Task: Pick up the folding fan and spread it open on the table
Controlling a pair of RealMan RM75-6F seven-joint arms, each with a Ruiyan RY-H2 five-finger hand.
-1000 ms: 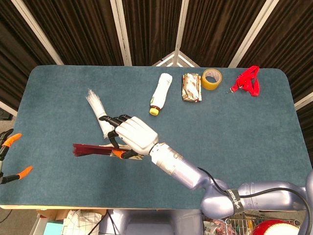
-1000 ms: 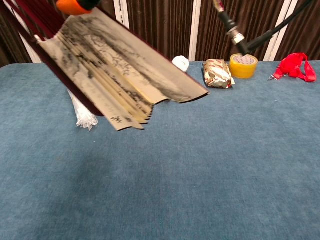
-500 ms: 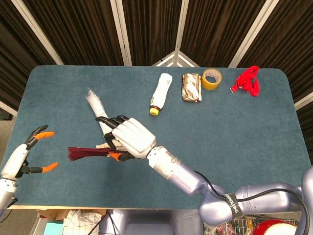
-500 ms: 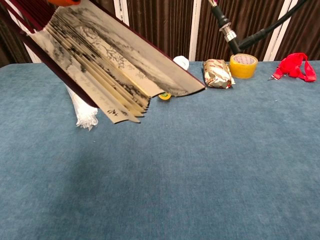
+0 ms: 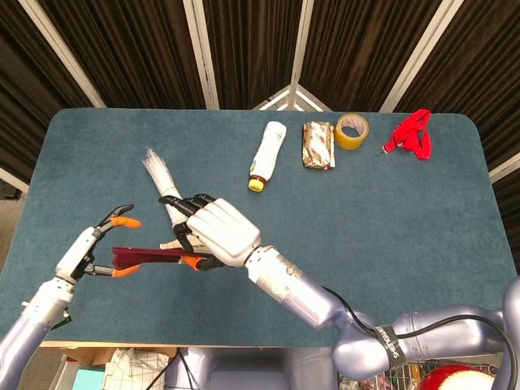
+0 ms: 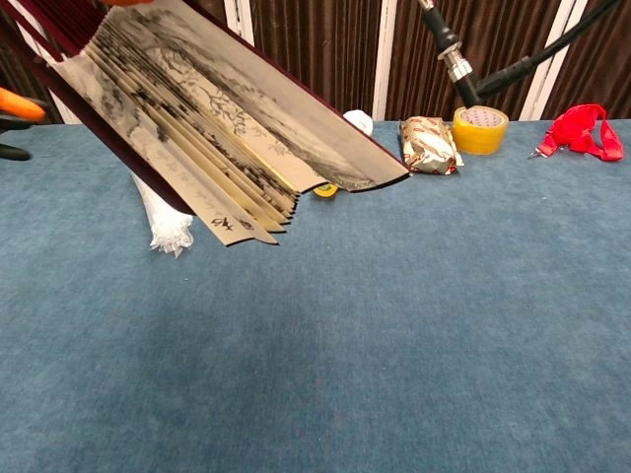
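Left hand (image 5: pixel 91 249) now at fan (image 5: pixel 146 257).

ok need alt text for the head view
The right hand holds a dark red folding fan above a blue table, while the open left hand reaches its free end. A bottle, yellow tape roll and red strap lie along the far edge.

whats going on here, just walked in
The right robot hand holds a folding fan above the table, partly spread as the chest view shows. The left robot hand is at the fan's far end with fingers apart, apparently about to take hold and pull it open. Whether it touches the fan is unclear.
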